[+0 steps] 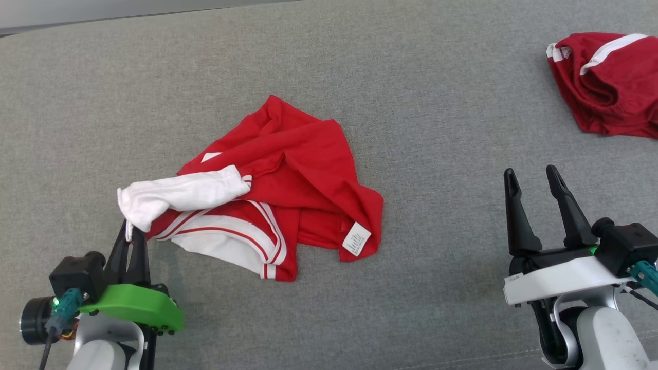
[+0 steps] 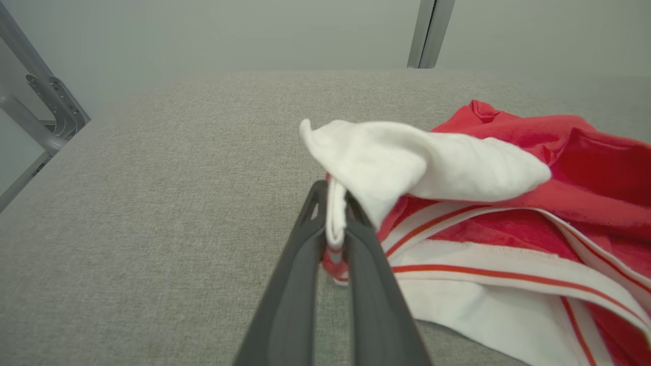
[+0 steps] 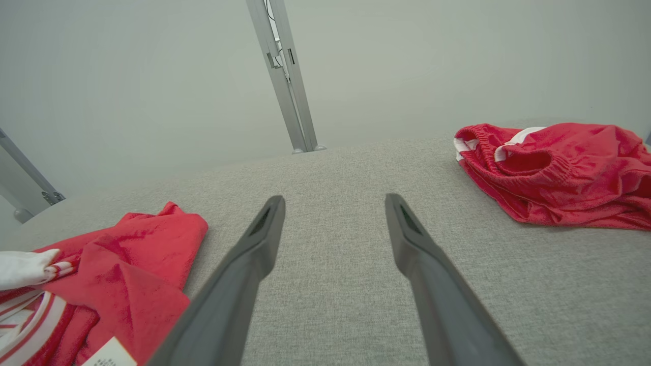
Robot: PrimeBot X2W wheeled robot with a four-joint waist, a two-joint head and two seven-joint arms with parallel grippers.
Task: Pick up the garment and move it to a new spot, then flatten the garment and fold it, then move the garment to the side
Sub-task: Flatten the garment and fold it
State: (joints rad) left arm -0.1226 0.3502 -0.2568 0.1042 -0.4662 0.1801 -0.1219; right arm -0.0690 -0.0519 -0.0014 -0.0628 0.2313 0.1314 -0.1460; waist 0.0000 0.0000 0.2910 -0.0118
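shirt: your crumpled red shirt (image 1: 308, 169) sits mid-desk (image 1: 437, 154), tag (image 1: 356, 239) facing up
left gripper (image 1: 131, 234): at the shirt's left edge, clamped on its white sleeve (image 1: 180, 195)
right gripper (image 1: 532, 174): well right of the shirt, jaws wide apart, holding nothing
shorts (image 1: 611, 87): red pair, far right of the shirt, well apart

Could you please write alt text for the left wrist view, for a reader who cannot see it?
The left gripper, dark fingers shut, pinches the white sleeve of a crumpled red and white jersey shirt lying to its right on a grey fabric surface. A grey metal post stands behind.
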